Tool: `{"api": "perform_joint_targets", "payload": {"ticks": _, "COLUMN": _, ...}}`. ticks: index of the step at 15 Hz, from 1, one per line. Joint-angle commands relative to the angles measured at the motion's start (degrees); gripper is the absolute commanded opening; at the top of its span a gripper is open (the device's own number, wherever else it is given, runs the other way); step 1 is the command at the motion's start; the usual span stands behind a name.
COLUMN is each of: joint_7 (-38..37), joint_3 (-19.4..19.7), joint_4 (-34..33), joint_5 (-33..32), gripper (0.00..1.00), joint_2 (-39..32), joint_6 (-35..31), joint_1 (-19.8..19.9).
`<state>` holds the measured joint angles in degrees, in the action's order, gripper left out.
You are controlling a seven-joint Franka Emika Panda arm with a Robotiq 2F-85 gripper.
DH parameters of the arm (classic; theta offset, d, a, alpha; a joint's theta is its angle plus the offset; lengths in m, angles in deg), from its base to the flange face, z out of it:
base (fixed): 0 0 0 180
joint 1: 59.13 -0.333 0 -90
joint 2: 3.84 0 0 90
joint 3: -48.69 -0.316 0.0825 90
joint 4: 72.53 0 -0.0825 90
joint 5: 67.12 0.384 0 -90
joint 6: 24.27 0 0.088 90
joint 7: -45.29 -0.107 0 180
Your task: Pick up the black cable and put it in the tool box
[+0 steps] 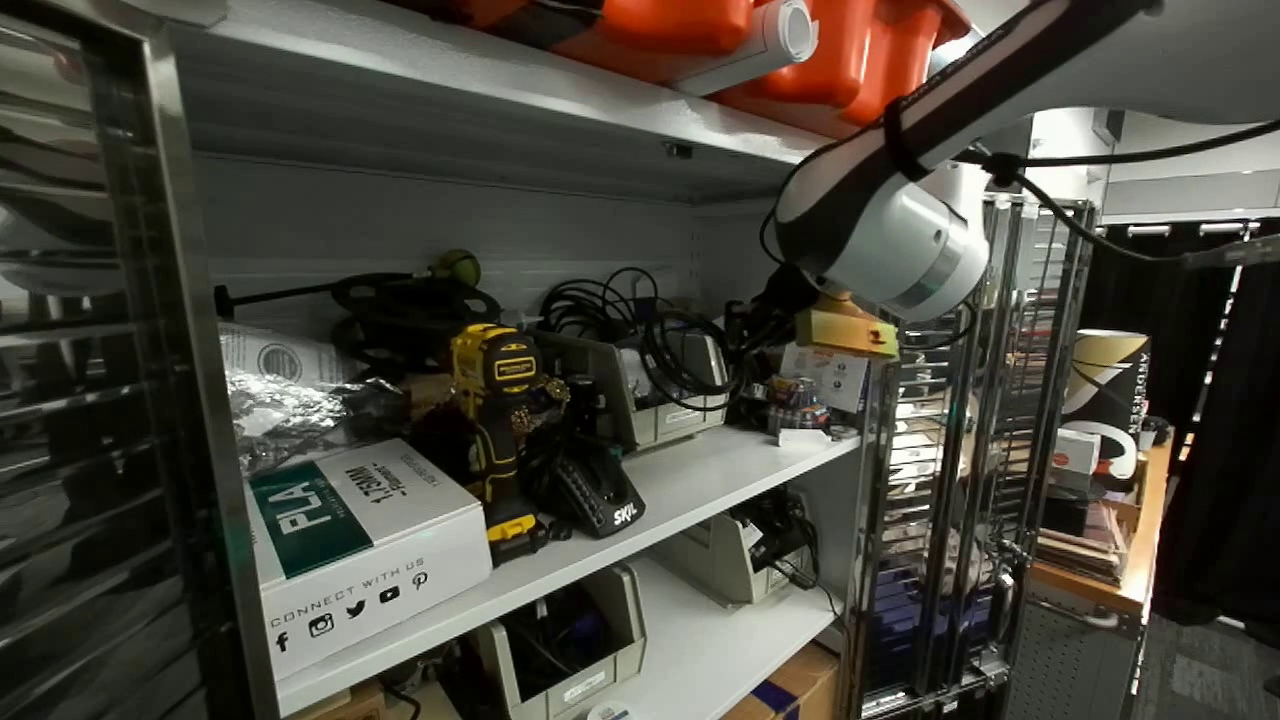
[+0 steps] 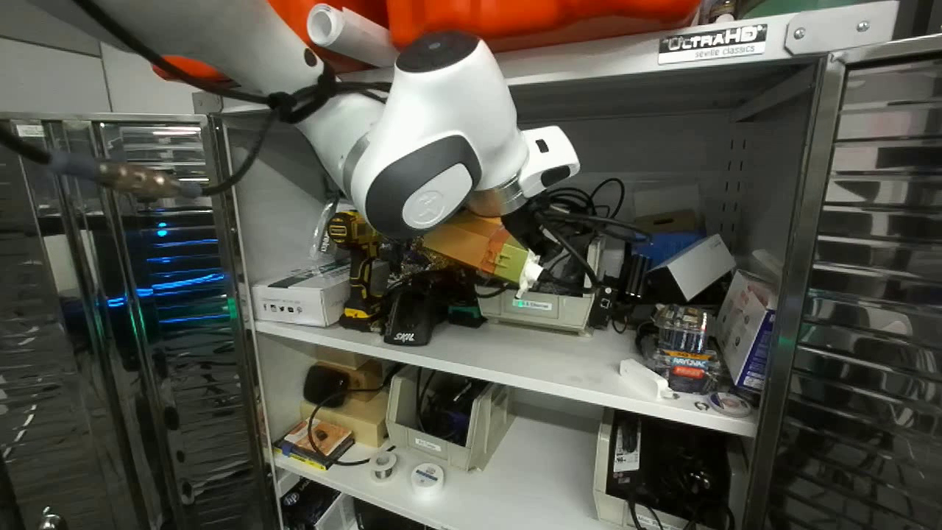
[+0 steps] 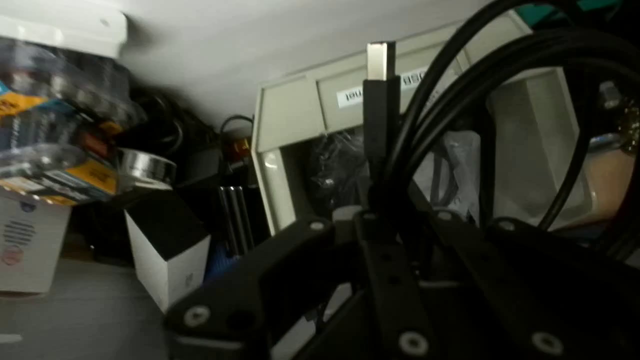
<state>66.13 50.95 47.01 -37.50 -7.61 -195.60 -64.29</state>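
Black cable, coiled, pinched by gripper; plug: long axis up-down in wrist view, metal end topmost, loops arching right.

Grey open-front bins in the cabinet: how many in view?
3: upper bin on the shelf holding the yellow drill; left bin and right bin on the next shelf down, in both exterior views. Others may be hidden.

The cable looks smooth, its tip metal, the bin matt plastic
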Motion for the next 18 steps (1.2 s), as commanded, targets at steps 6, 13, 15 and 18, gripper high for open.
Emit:
{"api": "perform_joint_targets", "payload": {"ticks": 6, "joint_7": 9.1, "joint_3": -3.4, "joint_4": -22.8, "joint_5": 6.9, "gripper": 0.09, "joint_2": -15.1, "joint_6": -3.8, "joint_1": 3.1}}
{"api": "perform_joint_targets", "payload": {"ticks": 13, "joint_7": 7.8, "joint_3": -2.0, "joint_4": -29.5, "joint_5": 4.0, "gripper": 0.09, "joint_2": -24.3, "joint_6": -2.1, "joint_1": 3.3}}
{"api": "perform_joint_targets", "payload": {"ticks": 15, "joint_7": 8.2, "joint_3": -2.9, "joint_4": -31.2, "joint_5": 4.4, "gripper": 0.09, "joint_2": -25.4, "joint_6": -1.5, "joint_1": 3.6}}
{"api": "perform_joint_targets", "payload": {"ticks": 18, "joint_7": 8.7, "joint_3": -4.2, "joint_4": -32.4, "joint_5": 4.8, "gripper": 0.09, "joint_2": -25.9, "joint_6": -1.2, "joint_1": 3.9}}
